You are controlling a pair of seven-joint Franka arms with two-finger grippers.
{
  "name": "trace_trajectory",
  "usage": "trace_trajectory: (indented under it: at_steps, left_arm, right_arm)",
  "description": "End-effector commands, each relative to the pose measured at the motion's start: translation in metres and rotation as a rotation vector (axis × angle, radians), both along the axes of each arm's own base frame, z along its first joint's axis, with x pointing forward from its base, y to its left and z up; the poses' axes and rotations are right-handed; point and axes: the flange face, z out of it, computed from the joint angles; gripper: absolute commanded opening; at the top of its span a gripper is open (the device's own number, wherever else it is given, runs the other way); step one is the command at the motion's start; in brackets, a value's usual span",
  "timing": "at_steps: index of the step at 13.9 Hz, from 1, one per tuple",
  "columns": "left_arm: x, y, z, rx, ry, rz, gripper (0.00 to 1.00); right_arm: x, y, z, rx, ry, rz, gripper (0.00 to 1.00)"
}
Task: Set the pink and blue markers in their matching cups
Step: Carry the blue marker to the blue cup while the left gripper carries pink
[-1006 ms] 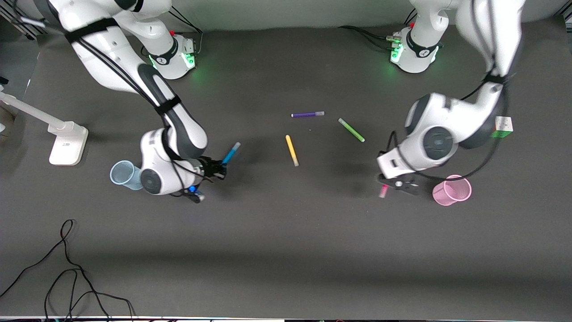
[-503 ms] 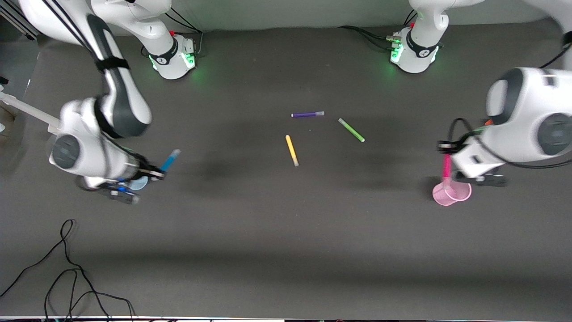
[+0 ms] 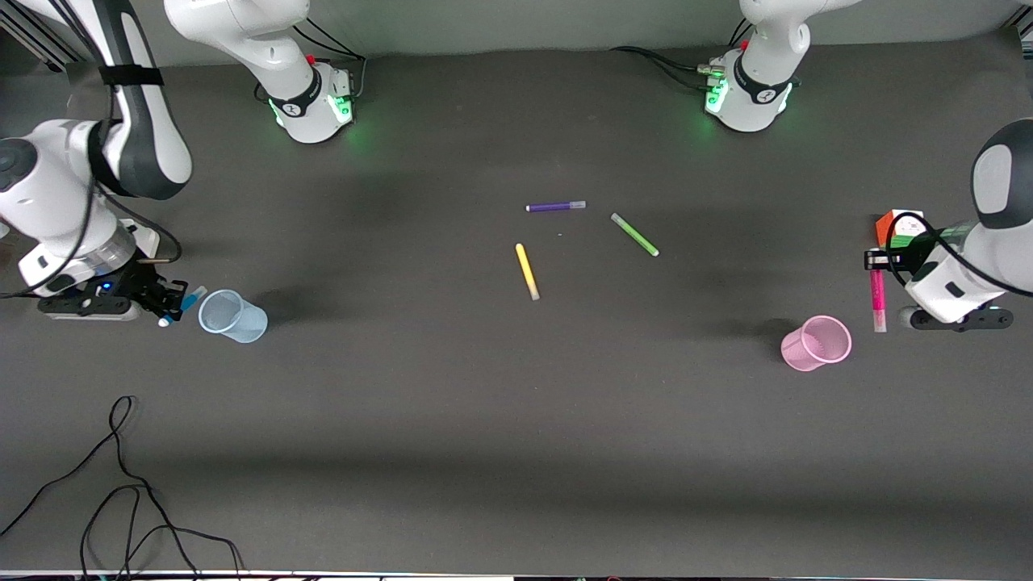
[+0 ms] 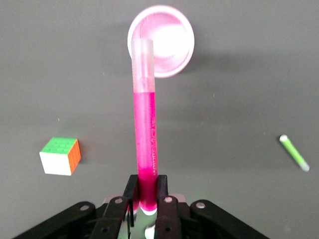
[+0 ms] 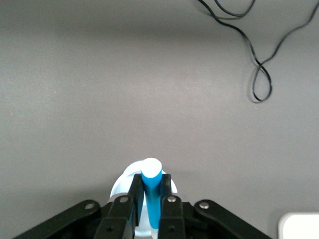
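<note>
My left gripper [image 3: 874, 262] is shut on the pink marker [image 3: 876, 297], which is held about level over the table. It is beside the pink cup [image 3: 817, 344], toward the left arm's end. In the left wrist view the gripper [image 4: 147, 191] holds the marker [image 4: 146, 124], whose pale cap overlaps the pink cup's rim [image 4: 172, 45]. My right gripper [image 3: 173, 300] is shut on the blue marker [image 3: 190, 299], raised beside the pale blue cup [image 3: 233, 316], toward the right arm's end. In the right wrist view the gripper [image 5: 151, 191] holds the marker [image 5: 151, 191], and a pale cup rim [image 5: 118, 186] shows under it.
Yellow [image 3: 526, 271], green [image 3: 634, 234] and purple [image 3: 555, 206] markers lie mid-table. The puzzle cube [image 3: 897, 227] sits by the left gripper and shows in the left wrist view [image 4: 61, 156]. Black cables [image 3: 121, 484] lie near the front camera at the right arm's end.
Both arms swung outward with their markers. The right gripper went past the blue cup toward its table end. The left gripper moved from above the pink cup toward the cube.
</note>
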Motion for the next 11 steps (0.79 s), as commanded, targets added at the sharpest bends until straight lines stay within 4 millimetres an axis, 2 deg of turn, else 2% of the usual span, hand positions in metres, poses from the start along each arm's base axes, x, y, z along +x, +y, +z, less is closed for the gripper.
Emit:
trace_trajectory:
  at_steps: [1,5,6,7,11]
  left_arm:
    - [0.024,0.003,-0.019,0.002,0.128,0.005,0.14]
    - [0.043,0.001,-0.064,-0.016,0.274,-0.008,0.14]
    - [0.045,0.0,-0.075,-0.021,0.289,-0.01,0.14]
    - [0.049,-0.001,-0.084,-0.024,0.298,-0.014,0.14]
    - [0.059,-0.011,-0.117,-0.007,0.338,-0.042,0.14]
  right_arm:
    - [-0.004,0.011,-0.019,-0.021,-0.039,0.052,0.0]
    - [0.001,0.012,-0.031,-0.031,-0.065,0.06,0.0]
    - [0.001,0.011,-0.035,-0.032,-0.061,0.058,0.41]
    - [0.002,0.011,-0.035,-0.032,-0.061,0.056,0.98]
    - [0.001,0.012,-0.029,-0.025,-0.043,0.046,1.0]
